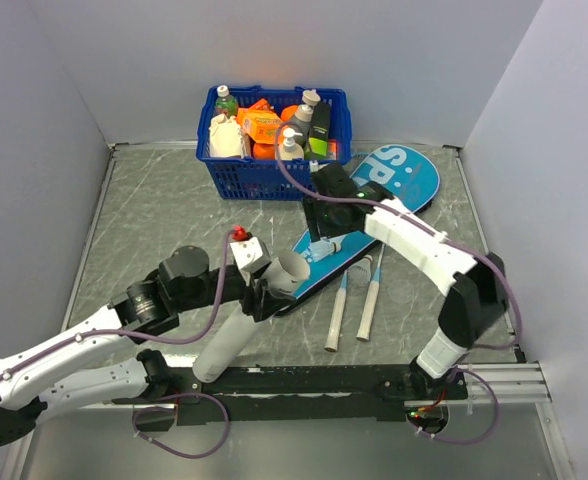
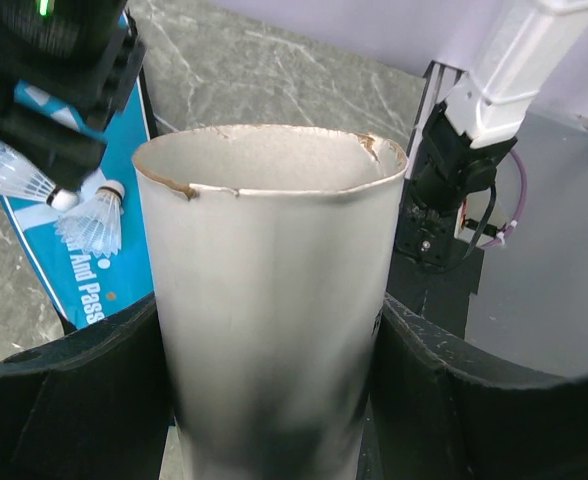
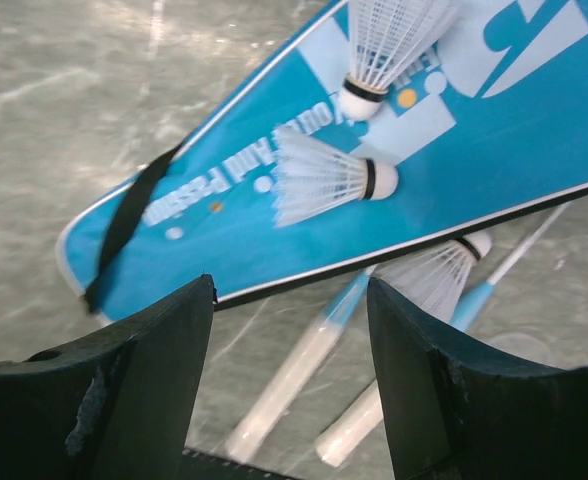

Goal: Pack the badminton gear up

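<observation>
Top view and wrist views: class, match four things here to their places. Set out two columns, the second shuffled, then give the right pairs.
Things:
1 tube
2 two shuttlecocks
3 rackets
4 basket

Places:
A lying on the case
B at the back of the scene
C clamped in the left gripper
D handles out beside the case

Pairs: 1-C, 2-A, 3-D, 4-B

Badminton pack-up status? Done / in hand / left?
Done: nothing visibly packed. In hand: left gripper clamps the white tube, open end toward the teal case; right gripper hangs open and empty above it. Left: two shuttlecocks on the case, a third shuttlecock beside the rackets under its edge, all loose.
</observation>
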Robot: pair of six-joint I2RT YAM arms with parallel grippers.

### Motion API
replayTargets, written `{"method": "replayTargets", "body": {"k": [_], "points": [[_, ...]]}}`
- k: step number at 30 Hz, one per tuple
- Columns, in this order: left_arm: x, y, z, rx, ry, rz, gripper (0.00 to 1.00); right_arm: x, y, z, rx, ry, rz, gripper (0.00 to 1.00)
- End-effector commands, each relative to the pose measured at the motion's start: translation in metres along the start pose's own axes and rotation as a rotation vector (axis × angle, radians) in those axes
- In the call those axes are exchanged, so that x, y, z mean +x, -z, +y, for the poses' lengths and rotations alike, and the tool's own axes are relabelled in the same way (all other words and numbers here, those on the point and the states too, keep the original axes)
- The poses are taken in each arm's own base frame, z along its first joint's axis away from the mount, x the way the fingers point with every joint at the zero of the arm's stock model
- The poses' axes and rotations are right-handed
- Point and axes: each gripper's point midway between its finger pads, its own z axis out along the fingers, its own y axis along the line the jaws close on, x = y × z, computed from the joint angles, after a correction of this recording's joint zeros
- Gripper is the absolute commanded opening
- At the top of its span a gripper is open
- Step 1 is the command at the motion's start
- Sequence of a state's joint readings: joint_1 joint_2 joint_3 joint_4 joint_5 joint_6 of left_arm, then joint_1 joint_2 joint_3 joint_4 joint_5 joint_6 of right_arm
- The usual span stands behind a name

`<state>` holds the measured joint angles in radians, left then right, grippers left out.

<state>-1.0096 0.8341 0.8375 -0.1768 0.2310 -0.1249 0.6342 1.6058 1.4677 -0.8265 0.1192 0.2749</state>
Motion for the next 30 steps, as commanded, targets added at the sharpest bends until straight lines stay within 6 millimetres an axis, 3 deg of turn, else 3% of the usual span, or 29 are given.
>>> {"method": "replayTargets", "body": {"k": [1,12,26,29,30], "points": [[-0.029,0.012,-0.010,0.031,-0.022,-0.117,0.18,-0.004,-0.012,-0.012,0.168,0.092,0.009,0.69],[-0.029,0.013,-0.010,0.032,-0.022,-0.115,0.18,0.004,-0.055,-0.008,0.245,0.116,0.063,0.67],[-0.026,0.011,-0.009,0.030,-0.021,-0.106,0.18,0.008,-0.081,-0.007,0.287,0.119,0.084,0.60],[-0.026,0.011,-0.009,0.031,-0.021,-0.105,0.18,0.010,-0.084,-0.005,0.289,0.125,0.089,0.55],[-0.026,0.010,-0.009,0.030,-0.022,-0.103,0.18,0.009,-0.084,-0.005,0.290,0.124,0.088,0.49]]}}
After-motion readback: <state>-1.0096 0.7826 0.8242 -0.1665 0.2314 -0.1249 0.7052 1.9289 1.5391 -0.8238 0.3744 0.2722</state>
